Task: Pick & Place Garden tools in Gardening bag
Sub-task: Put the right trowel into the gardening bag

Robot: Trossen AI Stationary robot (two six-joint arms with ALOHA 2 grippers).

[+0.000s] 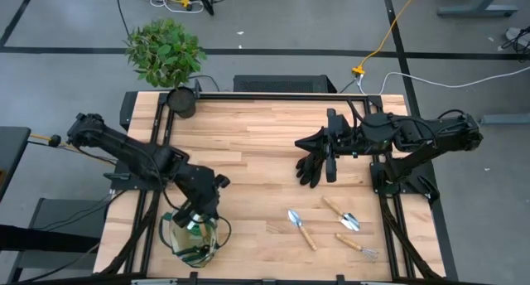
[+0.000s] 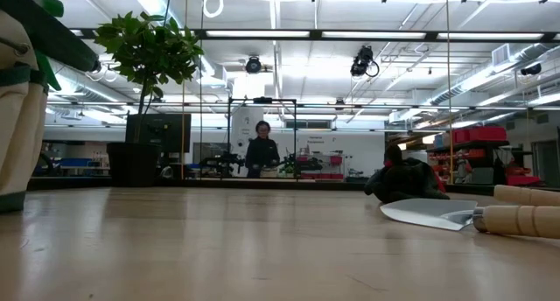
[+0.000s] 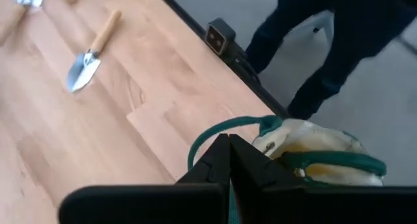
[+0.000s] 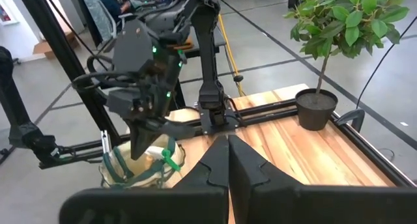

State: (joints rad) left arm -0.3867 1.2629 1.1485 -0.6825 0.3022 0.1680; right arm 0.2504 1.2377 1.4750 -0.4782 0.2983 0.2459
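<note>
L fingers (image 3: 229,160): pressed together, nothing between them; tips point down over the bag's mouth.
L gripper (image 1: 195,220): hangs just above the gardening bag (image 1: 192,239), near table edge, left side in high view.
Bag: round beige canvas tote w/ green trim; one green loop handle (image 3: 215,131) arcs up right beside the L fingertips. Something green pokes out of the bag in R wrist view; can't tell what.
R fingers (image 4: 228,160): closed tip to tip, empty.
R gripper (image 1: 330,171): over far-right part of table, above/beside the black glove (image 1: 311,165); contact can't be told.
Glove: black, limp, fingers spread, lying flat on the wood.
Loose tools: trowel (image 1: 301,227) w/ silver blade + pale wood handle, mid-table near edge; 2nd trowel (image 1: 341,213) just right of it; hand fork (image 1: 358,246) w/ wood handle closest to the edge. All three apart from each other, well apart from both grippers.
In the way: nothing between bag and tools, bare planks only.
Table (image 1: 257,144): light wood planks, black frame rails.
Plant (image 1: 164,51): leafy green, black pot (image 1: 181,101) at far-left corner.
Background: a person (image 2: 261,150) stands far off in low view; dark trouser legs (image 3: 339,48) beside the table in L wrist view.
</note>
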